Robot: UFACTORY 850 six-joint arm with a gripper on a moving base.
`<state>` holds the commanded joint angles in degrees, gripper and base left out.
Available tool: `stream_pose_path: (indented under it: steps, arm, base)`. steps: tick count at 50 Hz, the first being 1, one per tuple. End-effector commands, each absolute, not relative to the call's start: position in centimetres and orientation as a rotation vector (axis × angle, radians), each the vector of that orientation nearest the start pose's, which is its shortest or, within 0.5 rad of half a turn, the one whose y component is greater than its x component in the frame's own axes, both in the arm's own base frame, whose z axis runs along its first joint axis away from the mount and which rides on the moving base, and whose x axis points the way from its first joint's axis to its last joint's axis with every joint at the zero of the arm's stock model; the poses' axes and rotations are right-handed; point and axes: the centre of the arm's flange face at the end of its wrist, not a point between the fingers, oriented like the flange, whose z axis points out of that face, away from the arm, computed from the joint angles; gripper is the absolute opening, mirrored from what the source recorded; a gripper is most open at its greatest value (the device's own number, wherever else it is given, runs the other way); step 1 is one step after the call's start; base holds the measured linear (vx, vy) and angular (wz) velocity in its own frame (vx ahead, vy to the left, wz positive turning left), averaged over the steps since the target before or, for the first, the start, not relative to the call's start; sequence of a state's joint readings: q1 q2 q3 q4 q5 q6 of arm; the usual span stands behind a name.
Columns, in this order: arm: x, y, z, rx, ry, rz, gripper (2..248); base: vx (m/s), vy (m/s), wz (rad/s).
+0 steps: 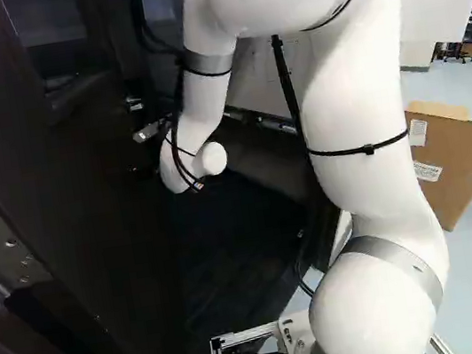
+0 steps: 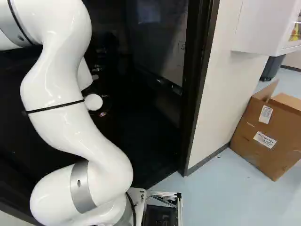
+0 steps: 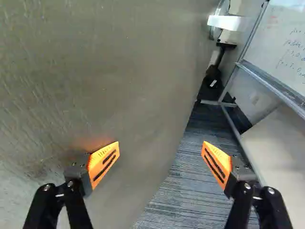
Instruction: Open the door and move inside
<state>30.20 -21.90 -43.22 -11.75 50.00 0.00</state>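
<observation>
The fingers (image 3: 104, 162) stand wide apart, gripping nothing, one close by the face of the part-open door (image 3: 109, 71), hinged at the left of the left base view, presumably so the arm (image 1: 355, 104) can push it wider for the base (image 2: 180, 209).

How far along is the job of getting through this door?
Done: the door stands at least partly open, with carpet and a whiteboard visible past its edge. In hand: the open gripper is beside the door, gripping nothing. Left: the base, outside the door frame, apparently must drive through.
</observation>
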Motion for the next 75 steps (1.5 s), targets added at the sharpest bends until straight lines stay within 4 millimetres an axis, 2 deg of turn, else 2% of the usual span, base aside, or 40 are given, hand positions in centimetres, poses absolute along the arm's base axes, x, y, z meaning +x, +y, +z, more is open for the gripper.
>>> stream_pose_path:
  steps: [41,75]
  arm:
    - [45.8,34.0,34.9,-2.064,-0.902,-1.561,247]
    - [45.8,39.4,34.4,-1.987,-0.958,-1.548,247]
  base:
    - [0.000,0.000,0.000]
    - [0.000,0.000,0.000]
